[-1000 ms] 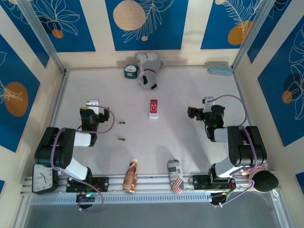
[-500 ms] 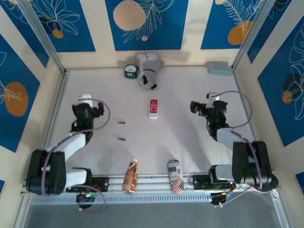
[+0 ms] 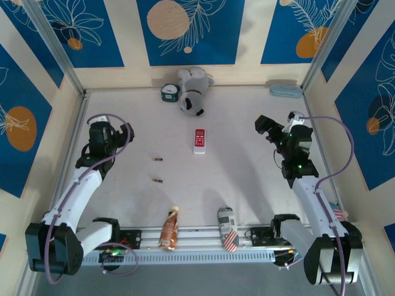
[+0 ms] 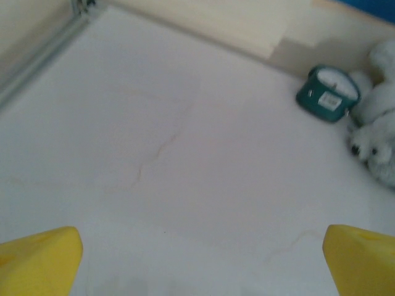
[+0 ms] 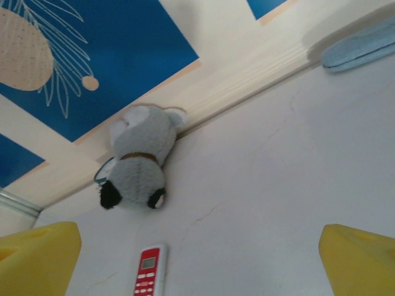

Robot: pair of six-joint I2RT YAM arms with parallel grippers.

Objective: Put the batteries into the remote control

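White table (image 3: 247, 185), blue-patterned walls | remote control (image 3: 199, 140) lies flat | batteries (image 3: 157, 160) left of remote control, apart | left gripper (image 3: 125, 132) farther left, fingers spread | right gripper (image 3: 266, 125) right of remote control, fingers spread

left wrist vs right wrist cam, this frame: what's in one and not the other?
Left wrist, not right wrist: a clear look at the teal clock, and the metal rail along the table edge. Right wrist, not left wrist: the remote control and a light blue flat object by the back wall. Both: the plush toy, the bare white table, and open jaws on the left gripper and right gripper.
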